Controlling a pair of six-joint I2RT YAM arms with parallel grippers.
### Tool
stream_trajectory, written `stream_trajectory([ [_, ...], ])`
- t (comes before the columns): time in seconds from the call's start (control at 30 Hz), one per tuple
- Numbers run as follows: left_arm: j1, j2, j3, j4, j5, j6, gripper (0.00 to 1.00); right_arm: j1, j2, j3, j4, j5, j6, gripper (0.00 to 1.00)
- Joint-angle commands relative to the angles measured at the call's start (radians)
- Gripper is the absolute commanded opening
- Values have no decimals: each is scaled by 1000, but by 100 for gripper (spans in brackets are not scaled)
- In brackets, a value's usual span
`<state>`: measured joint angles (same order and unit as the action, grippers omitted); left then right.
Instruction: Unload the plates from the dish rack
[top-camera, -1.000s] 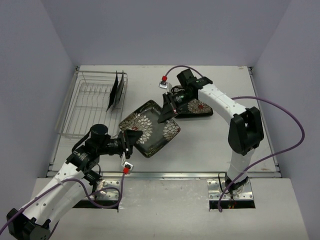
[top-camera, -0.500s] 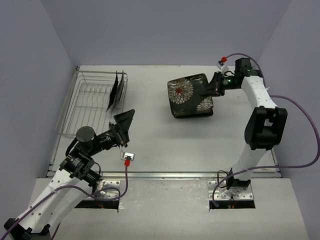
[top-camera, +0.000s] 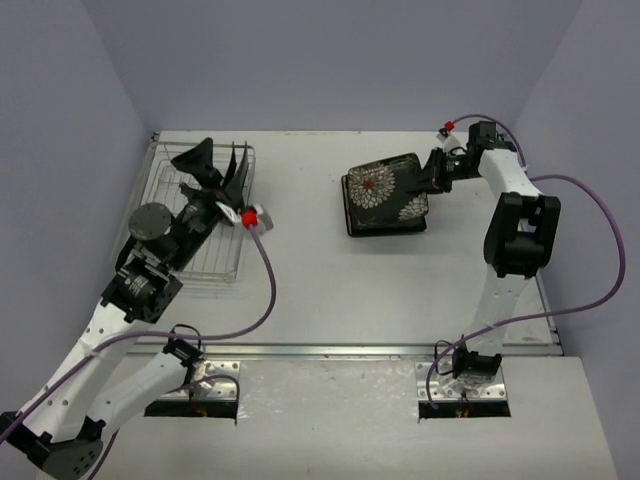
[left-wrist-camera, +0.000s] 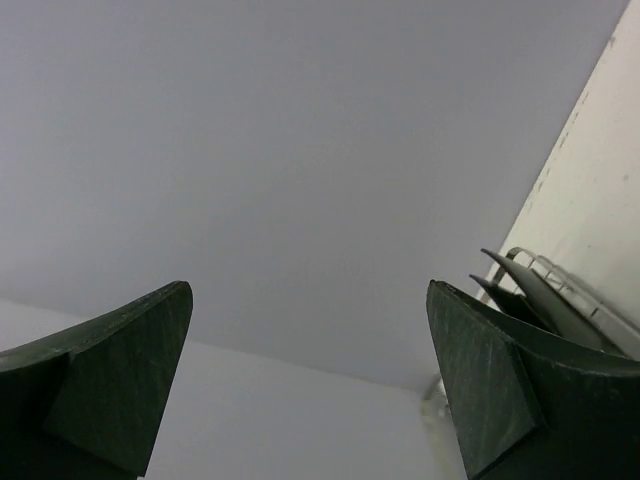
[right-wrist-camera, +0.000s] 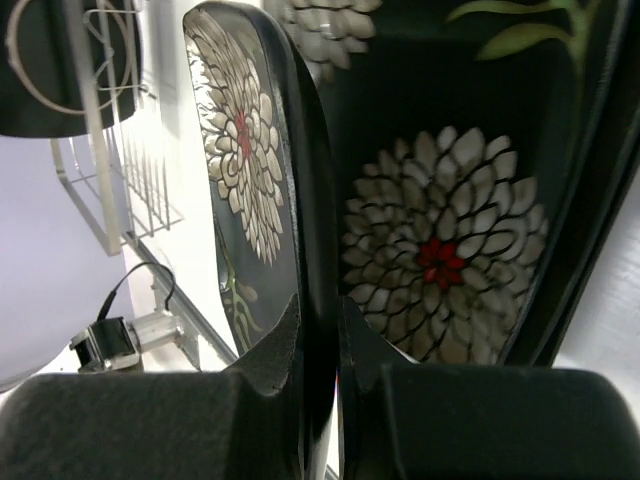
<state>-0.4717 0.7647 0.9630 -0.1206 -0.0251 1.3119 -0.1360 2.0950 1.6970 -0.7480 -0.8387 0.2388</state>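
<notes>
The silver wire dish rack (top-camera: 185, 225) sits at the back left, with dark plates (top-camera: 238, 168) on edge at its far right end. My left gripper (top-camera: 207, 168) hovers open over the rack beside them, holding nothing. In the left wrist view the gripper (left-wrist-camera: 310, 390) faces the wall, and the plates' (left-wrist-camera: 530, 290) rims show past the right finger. My right gripper (top-camera: 436, 174) is shut on the rim of a black floral plate (top-camera: 380, 182), held tilted just over another floral plate (top-camera: 395, 218) flat on the table. The right wrist view shows the fingers (right-wrist-camera: 285, 350) pinching that rim (right-wrist-camera: 310, 230).
The table's back edge and the right wall lie close to the right arm. A purple cable (top-camera: 262, 270) loops from the left wrist across the table in front of the rack. The rack (right-wrist-camera: 125, 175) appears far off in the right wrist view.
The left gripper let go of the floral plate, opened and swung from mid-table up over the rack. The right arm carried that plate to the back right, above the plate lying there.
</notes>
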Motion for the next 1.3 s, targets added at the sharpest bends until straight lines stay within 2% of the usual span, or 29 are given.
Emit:
stream_trajectory([
  [0.0, -4, 101, 200, -146, -179, -468, 100, -4, 45, 102, 82, -115, 49, 0],
  [0.13, -3, 150, 291, -237, -209, -635, 100, -4, 80, 96, 118, -128, 68, 0],
  [0.27, -2, 164, 312, -271, -210, -700, 100, -4, 119, 102, 130, -155, 66, 5],
  [0.37, -4, 162, 302, -278, -215, -718, 100, -4, 150, 123, 94, -158, 36, 17],
  [0.43, -4, 159, 297, -278, -219, -727, 100, -4, 170, 137, 70, -137, 15, 30],
  [0.47, -3, 157, 294, -278, -221, -730, 100, -4, 173, 138, 66, -128, 11, 43],
  [0.5, -2, 154, 289, -273, -225, -730, 100, -4, 177, 138, 63, -111, 5, 51],
  [0.57, -4, 148, 272, -257, -239, -728, 100, -4, 183, 139, 55, -80, -5, 64],
  [0.6, -3, 147, 265, -253, -247, -727, 100, -4, 183, 140, 53, -70, -8, 65],
  [0.67, -2, 142, 255, -245, -260, -729, 100, -4, 178, 144, 49, -22, -12, 70],
  [0.9, -3, 176, 280, -269, -326, -778, 100, 9, 98, 132, 52, 225, -24, 79],
  [1.0, -4, 233, 332, -341, -377, -860, 100, 48, 56, 112, 62, 374, -42, 86],
  [1.13, -2, 273, 365, -362, -383, -911, 100, 97, 48, 119, 39, 576, -77, 90],
  [1.27, -2, 316, 417, -397, -390, -964, 100, 153, 30, 107, 37, 703, -101, 98],
])
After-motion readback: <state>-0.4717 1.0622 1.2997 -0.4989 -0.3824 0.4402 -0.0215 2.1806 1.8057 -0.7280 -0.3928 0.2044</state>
